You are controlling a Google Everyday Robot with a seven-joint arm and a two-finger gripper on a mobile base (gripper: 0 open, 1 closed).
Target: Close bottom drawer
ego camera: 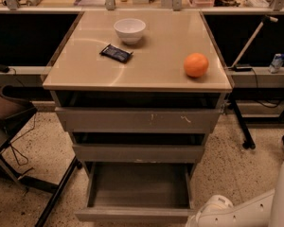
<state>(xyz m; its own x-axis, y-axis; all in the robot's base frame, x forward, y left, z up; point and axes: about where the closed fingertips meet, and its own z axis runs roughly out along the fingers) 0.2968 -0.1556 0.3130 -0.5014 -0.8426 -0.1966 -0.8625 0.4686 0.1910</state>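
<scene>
The bottom drawer [132, 214] is the lowest and narrowest of three grey cabinet drawers. It stands pulled far out, and its shallow grey tray [139, 186] shows empty. Its plain flat front lies along the lower edge of the camera view. My white arm [236, 211] comes in at the bottom right corner, with its rounded end just right of the drawer's front right corner. My gripper is out of view, below the frame.
The middle drawer [138, 152] and the scratched top drawer [137, 119] stand slightly out. On the tan top are a white bowl [129, 30], a dark packet [116, 53] and an orange [196, 65]. A chair [4, 112] and black stand leg [57, 193] are left; a wheeled stand [241, 126] is right.
</scene>
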